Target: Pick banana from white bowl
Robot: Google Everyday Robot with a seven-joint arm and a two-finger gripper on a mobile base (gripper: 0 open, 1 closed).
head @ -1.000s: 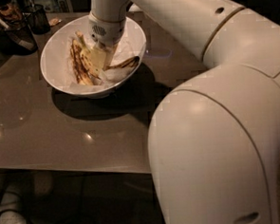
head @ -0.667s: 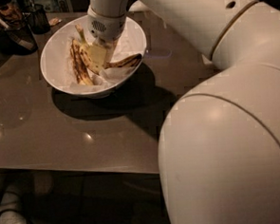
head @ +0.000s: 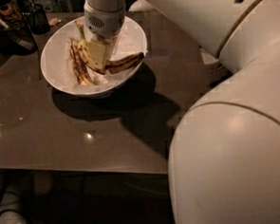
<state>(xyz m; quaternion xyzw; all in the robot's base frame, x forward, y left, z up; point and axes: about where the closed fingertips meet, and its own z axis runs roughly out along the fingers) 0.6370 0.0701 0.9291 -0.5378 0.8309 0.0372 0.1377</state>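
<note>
In the white bowl (head: pixel 51 64), the banana (head: pixel 78 65) lies just to the camera view's left of the pincer (head: pixel 97 54).
The bunch's long axis runs from its pale stem near the far rim down toward the near side. The pincer sits low inside the bowl, against or just beside the bunch's flank, between it and a single darker banana (head: pixel 125 62). It is closed. The arm (head: pixel 211 28) reaches in from the right over the counter (head: pixel 60 137), with the wrist pointing steeply down.
</note>
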